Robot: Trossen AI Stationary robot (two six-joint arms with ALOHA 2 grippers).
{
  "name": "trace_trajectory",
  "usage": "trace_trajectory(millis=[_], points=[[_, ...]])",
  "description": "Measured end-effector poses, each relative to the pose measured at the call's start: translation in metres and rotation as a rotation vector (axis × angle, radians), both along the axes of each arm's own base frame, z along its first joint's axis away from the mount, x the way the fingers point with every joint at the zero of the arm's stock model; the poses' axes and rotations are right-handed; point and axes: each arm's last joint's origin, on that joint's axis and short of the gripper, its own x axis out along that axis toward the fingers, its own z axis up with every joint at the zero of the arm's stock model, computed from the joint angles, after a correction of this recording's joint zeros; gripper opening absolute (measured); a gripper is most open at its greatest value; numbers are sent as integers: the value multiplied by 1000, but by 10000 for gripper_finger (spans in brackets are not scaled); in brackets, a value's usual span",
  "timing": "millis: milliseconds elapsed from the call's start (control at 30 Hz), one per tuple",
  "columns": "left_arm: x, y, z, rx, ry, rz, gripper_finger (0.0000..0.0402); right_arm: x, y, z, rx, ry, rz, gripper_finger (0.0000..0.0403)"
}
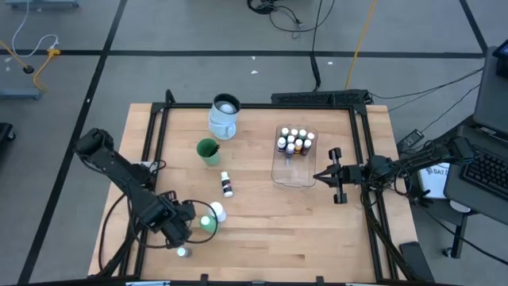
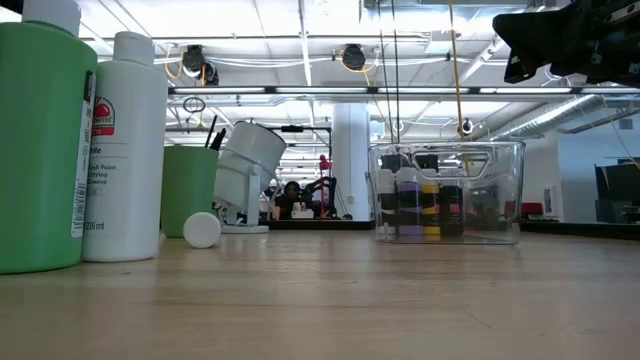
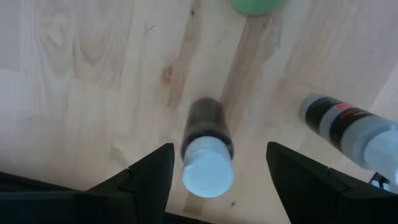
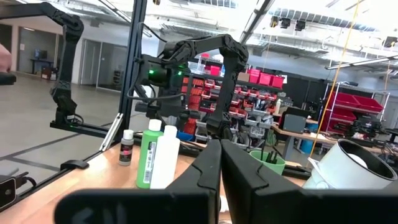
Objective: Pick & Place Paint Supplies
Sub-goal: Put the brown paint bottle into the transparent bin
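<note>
My left gripper hangs open over the table's near left part, pointing down. In the left wrist view its fingers stand on either side of a tiny dark bottle with a white cap, upright on the wood, with a gap on each side. Another tiny bottle lies on its side nearby. A larger green bottle and a white bottle stand side by side next to the left arm. Several tiny bottles stand in the clear tub. My right gripper is shut and holds nothing, raised beside the tub.
The clear tub sits right of centre. A green cup holding dark brushes stands mid-table, and the white-and-pale-blue mug is at the far edge. A black frame runs along the table's edges. Bare wood lies between the bottles and the tub.
</note>
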Motion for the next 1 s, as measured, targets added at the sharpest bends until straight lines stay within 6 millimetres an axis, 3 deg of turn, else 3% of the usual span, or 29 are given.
trace_trajectory(millis=[267,467,1000], points=[[-5,3,-7,-11,71,5,220,0,0,0,0,1,0,6],[-10,7,-20,20,99,30,226,0,0,0,0,2,0,6],[-10,7,-20,14,105,29,228,0,0,0,0,2,0,6]])
